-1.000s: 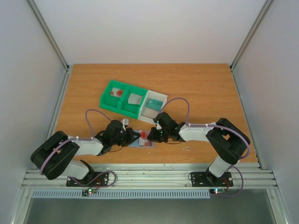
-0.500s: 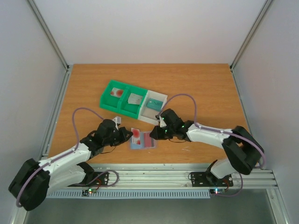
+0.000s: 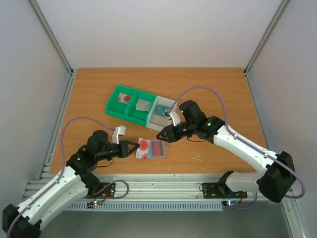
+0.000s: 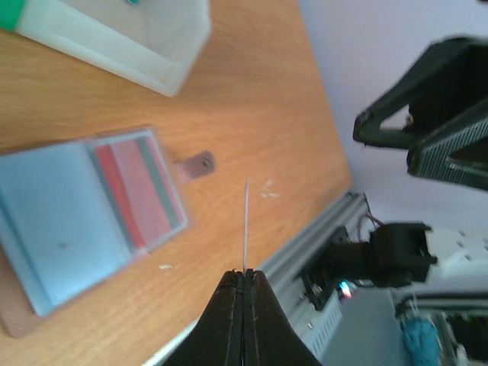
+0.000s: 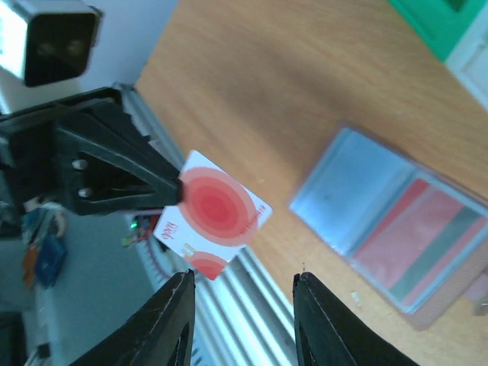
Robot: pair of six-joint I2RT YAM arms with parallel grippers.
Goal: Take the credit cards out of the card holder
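Overhead view with two wrist views. The card holder (image 3: 154, 149) lies opened flat on the bench (image 3: 213, 94), near the front edge and between the two arms. One half shows plain pale blue; the other carries a red card (image 4: 141, 191) with a dark stripe, tucked in its sleeve, and a small snap tab (image 4: 194, 163) projects from that side. The left end effector (image 3: 132, 148) is closed tight on a white credit card (image 5: 213, 217) printed with concentric red-pink circles. It grips the card by one edge and holds it clear of the bench, beside the holder's pale half. In the left wrist view this card appears edge-on as a thin line (image 4: 245, 225) rising from the pinched fingertips (image 4: 235, 280). The right end effector (image 3: 166, 135) hovers above the holder's far edge with its fingers (image 5: 177, 305) apart and nothing between them. Behind the holder sits a green-and-white tray (image 3: 113, 105) of three compartments, each holding a small flat item.
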